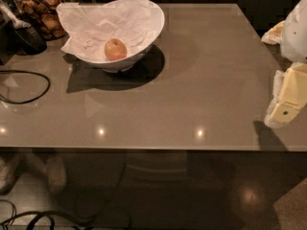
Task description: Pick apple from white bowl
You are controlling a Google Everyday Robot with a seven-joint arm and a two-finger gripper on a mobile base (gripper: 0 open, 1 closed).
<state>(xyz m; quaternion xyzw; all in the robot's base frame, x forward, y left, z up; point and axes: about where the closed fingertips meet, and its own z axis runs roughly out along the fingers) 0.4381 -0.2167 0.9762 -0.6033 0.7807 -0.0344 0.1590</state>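
The apple (115,49) is small, round and reddish-orange. It lies inside the white bowl (125,63), on the crumpled white paper (96,20) that lines it. The bowl stands at the back left of the brown table (192,90). My gripper (288,102) is at the right edge of the view, pale yellow and white, well above the table's right side. It is far to the right of the bowl and holds nothing that I can see. The white arm (296,30) rises behind it.
A dark jar of brown snacks (42,11) stands left of the bowl at the back, with a dark round object (26,37) in front of it. A black cable loop (29,87) lies on the left. The table's front edge (144,148) runs across the view.
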